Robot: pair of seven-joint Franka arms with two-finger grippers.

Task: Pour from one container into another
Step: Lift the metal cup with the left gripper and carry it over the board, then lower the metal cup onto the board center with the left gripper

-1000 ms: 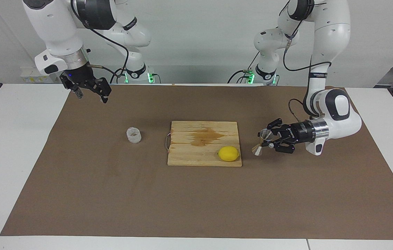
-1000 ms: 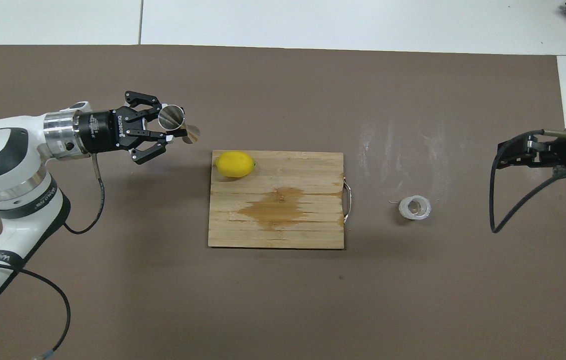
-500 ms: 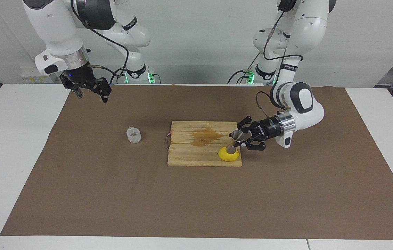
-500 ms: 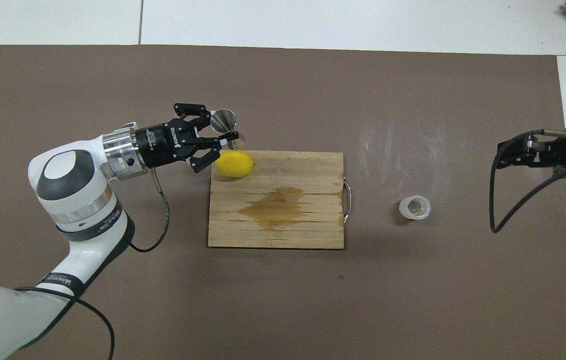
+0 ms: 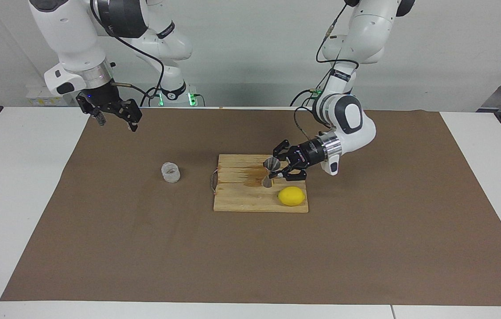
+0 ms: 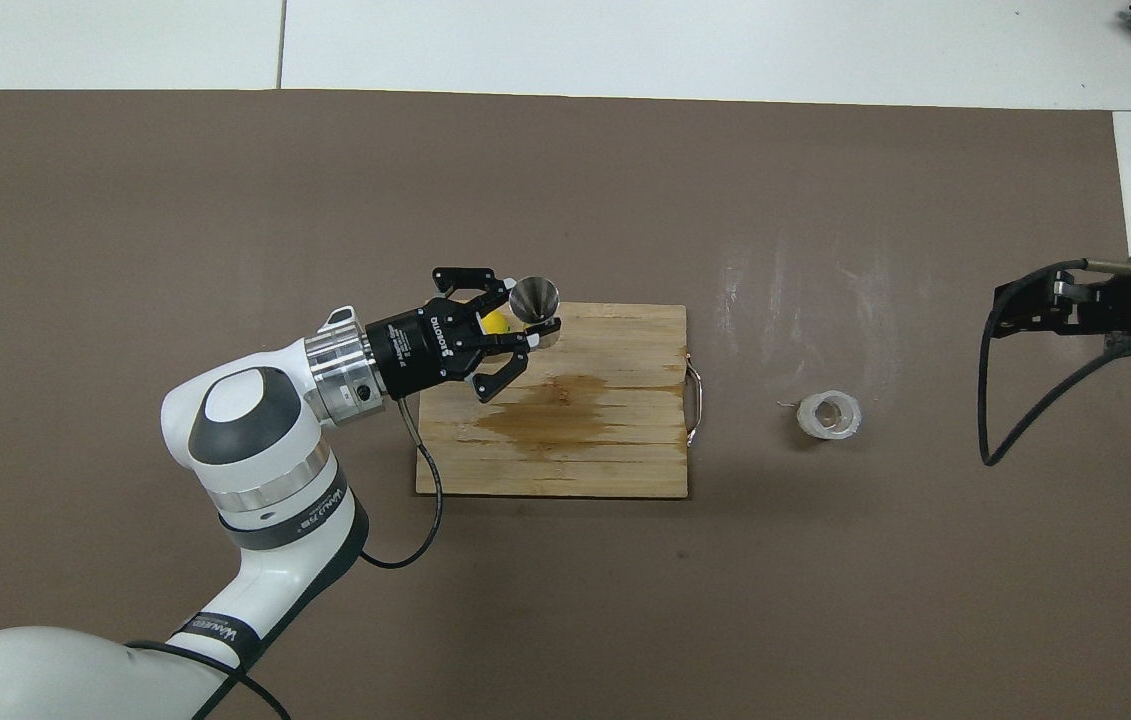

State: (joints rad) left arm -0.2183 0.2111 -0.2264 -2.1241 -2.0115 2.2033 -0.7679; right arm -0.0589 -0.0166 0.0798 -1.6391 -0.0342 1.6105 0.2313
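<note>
Metal jigger (image 5: 270,170) is clamped at its waist by the left gripper (image 5: 278,170), held roughly upright with a slight tilt, up in the air over the wooden cutting board (image 5: 237,199), above the board's dark stain (image 5: 257,173). Judged step: carrying the jigger toward the glass cup (image 5: 171,172), which stands on the brown mat (image 5: 144,248) beside the board's handle end, toward the right arm's end of the table. To do this well: keep the jigger level in transit, clear the board handle (image 5: 213,181), and stop with one rim just above the cup mouth before any tipping; the cup is small, so alignment matters more than speed. Right gripper (image 5: 113,116) waits with fingers spread above the mat's edge, well apart from the cup. Lemon (image 5: 291,196) lies on the board's corner; in the overhead view the gripper covers most of it. Unclear: whether jigger or cup holds any liquid; the jigger's lower cone is partly masked.
</note>
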